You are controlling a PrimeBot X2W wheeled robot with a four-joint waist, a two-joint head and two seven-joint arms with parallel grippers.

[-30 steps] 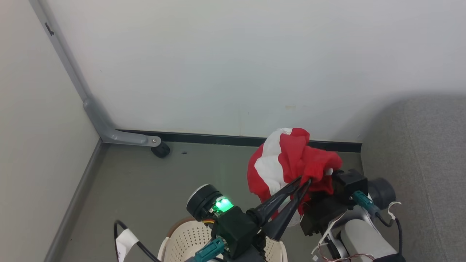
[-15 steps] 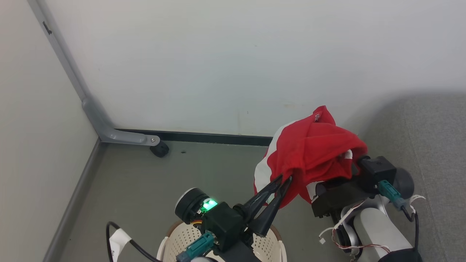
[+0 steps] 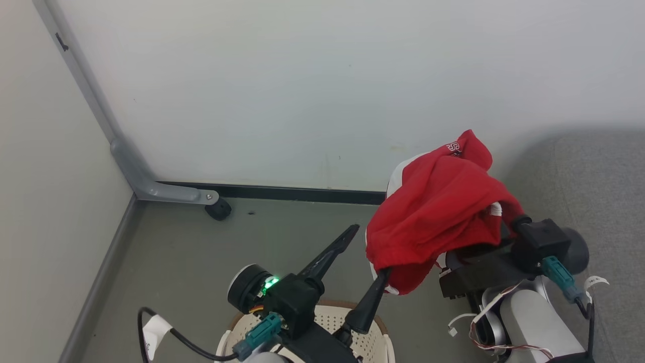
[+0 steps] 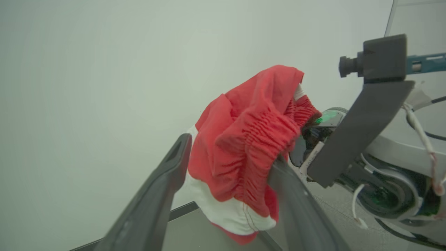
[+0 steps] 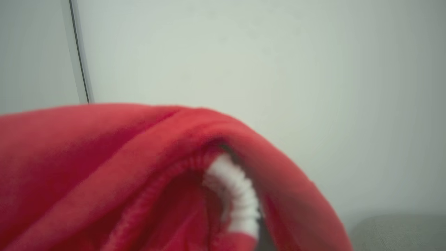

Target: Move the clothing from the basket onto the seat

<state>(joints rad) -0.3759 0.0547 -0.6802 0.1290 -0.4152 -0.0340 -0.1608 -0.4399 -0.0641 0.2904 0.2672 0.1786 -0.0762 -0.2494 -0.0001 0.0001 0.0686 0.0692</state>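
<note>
The clothing (image 3: 438, 217), bright red with a white panel, hangs in the air draped over my right gripper, whose fingers are hidden under the fabric. Behind the cloth shows the dark right wrist (image 3: 539, 242). My left gripper (image 3: 368, 252) stands open just left of the garment, and its right finger touches the lower hem. In the left wrist view the clothing (image 4: 251, 139) bulges between and beyond the spread fingers (image 4: 167, 195). The right wrist view looks into red folds of clothing (image 5: 104, 167) with white ribbed trim. The basket (image 3: 375, 330) sits below my left arm. The grey seat (image 3: 594, 176) lies to the right.
A white wall (image 3: 302, 91) stands close ahead with a dark baseboard (image 3: 282, 192). A grey metal leg with a black caster (image 3: 218, 209) rests on the grey floor at the left. A black cable (image 3: 176, 338) loops beside the basket.
My left gripper has opened and let go of the clothing. The right arm has carried the garment up and to the right, toward the seat.
</note>
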